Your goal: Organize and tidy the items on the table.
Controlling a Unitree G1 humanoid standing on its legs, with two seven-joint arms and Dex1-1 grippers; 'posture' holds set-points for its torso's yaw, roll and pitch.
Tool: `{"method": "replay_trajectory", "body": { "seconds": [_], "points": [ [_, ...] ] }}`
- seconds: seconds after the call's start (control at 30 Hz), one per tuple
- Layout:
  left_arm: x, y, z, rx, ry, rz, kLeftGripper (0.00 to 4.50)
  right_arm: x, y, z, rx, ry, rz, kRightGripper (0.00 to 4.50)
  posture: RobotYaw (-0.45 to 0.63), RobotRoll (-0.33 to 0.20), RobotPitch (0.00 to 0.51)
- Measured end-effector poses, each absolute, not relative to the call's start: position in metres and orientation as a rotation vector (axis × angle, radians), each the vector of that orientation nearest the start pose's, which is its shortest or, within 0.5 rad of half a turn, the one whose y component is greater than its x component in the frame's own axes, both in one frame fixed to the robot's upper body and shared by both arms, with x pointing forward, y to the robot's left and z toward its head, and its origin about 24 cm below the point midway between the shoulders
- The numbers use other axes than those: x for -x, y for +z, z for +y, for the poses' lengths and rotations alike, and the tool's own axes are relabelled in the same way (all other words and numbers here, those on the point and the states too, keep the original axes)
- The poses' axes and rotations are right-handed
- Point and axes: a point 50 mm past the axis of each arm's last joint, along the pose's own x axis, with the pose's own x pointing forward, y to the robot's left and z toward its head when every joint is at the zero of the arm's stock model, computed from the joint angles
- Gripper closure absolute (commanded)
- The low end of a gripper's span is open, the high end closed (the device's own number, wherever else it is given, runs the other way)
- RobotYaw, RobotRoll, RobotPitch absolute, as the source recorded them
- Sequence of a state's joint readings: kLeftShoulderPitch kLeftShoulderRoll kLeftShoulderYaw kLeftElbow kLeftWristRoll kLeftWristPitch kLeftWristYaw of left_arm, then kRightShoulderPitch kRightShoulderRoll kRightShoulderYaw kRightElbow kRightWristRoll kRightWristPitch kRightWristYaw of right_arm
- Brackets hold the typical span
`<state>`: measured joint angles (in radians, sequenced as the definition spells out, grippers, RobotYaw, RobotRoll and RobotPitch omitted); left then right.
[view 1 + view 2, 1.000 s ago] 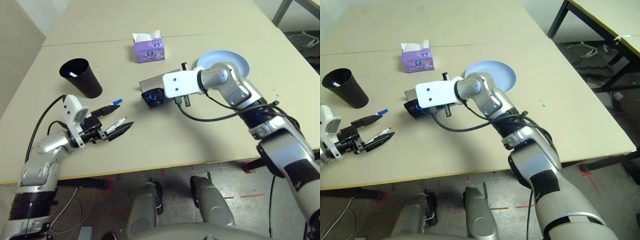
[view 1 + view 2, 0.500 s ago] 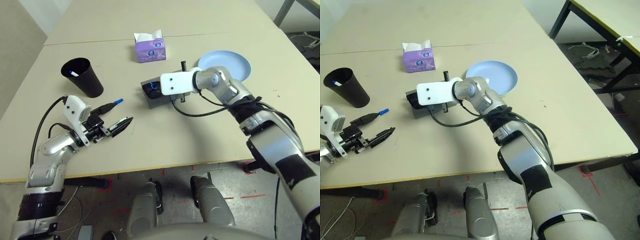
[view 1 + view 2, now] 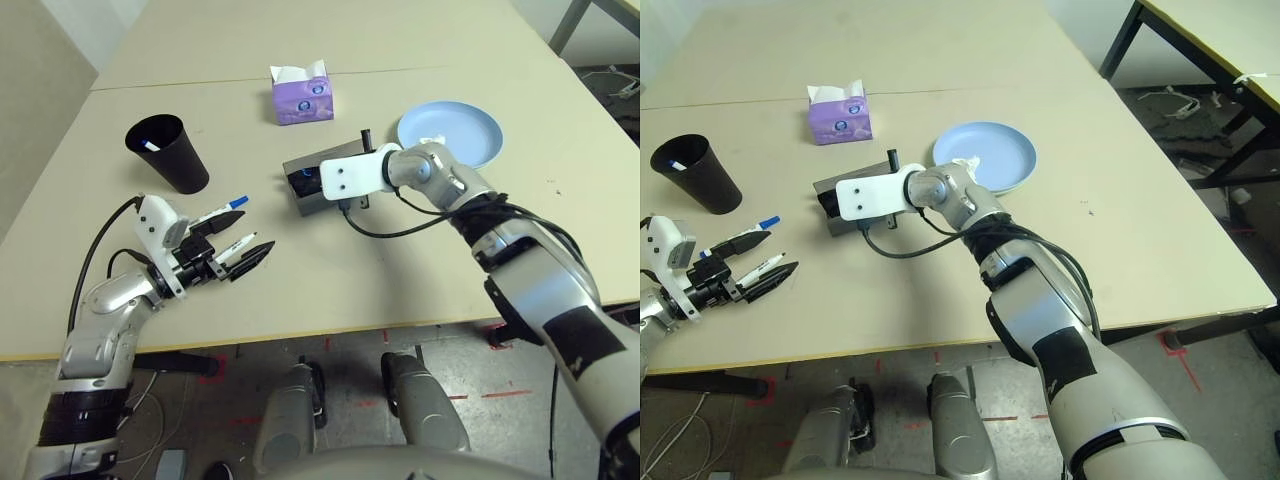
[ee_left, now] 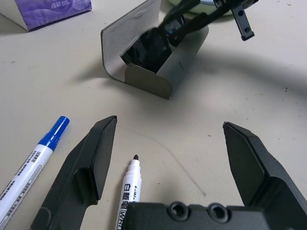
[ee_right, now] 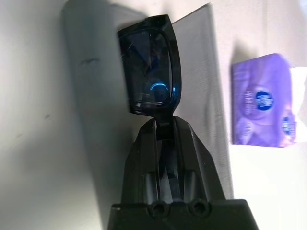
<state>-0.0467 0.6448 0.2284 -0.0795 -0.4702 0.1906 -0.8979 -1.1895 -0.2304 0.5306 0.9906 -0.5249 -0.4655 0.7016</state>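
Inside the grey case (image 4: 158, 57), the right hand (image 5: 163, 125), clamped on sunglasses (image 5: 149, 67), hides their far lens; left hand (image 4: 168, 153) spread apart.

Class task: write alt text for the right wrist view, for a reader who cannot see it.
The right gripper is shut on black sunglasses, holding them at the open grey glasses case. A purple tissue box stands beyond on the pale table.

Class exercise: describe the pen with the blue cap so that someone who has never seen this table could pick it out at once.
Start at the black cup near the table's left edge and look just in front of it, towards the robot's open left hand. Two white pens lie side by side there. The blue-capped pen is the one nearer the cup; its neighbour, the uncapped pen, shows a bare dark tip.
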Motion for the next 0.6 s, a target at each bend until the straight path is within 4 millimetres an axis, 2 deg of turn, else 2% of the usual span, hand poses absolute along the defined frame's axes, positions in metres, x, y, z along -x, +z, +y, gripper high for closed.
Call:
{"method": "replay_trajectory", "body": {
  "seconds": [0.1, 0.5, 0.6],
  "points": [
    [-0.244, 0.120, 0.256, -0.169, -0.742, 0.032, 0.00, -0.380, 0.172, -0.036, 1.400, 1.173, -0.209, 4.30, -0.04, 0.000, 0.207],
    [-0.245, 0.116, 0.255, -0.157, -0.763, 0.047, 0.00, -0.381, 0.189, -0.036, 1.356, 1.133, -0.215, 0.08, -0.06, 0.000, 0.207],
    [-0.245, 0.115, 0.256, -0.155, -0.764, 0.052, 0.00, -0.383, 0.193, -0.038, 1.346, 1.116, -0.220, 0.03, -0.06, 0.000, 0.205]
  ]
}}
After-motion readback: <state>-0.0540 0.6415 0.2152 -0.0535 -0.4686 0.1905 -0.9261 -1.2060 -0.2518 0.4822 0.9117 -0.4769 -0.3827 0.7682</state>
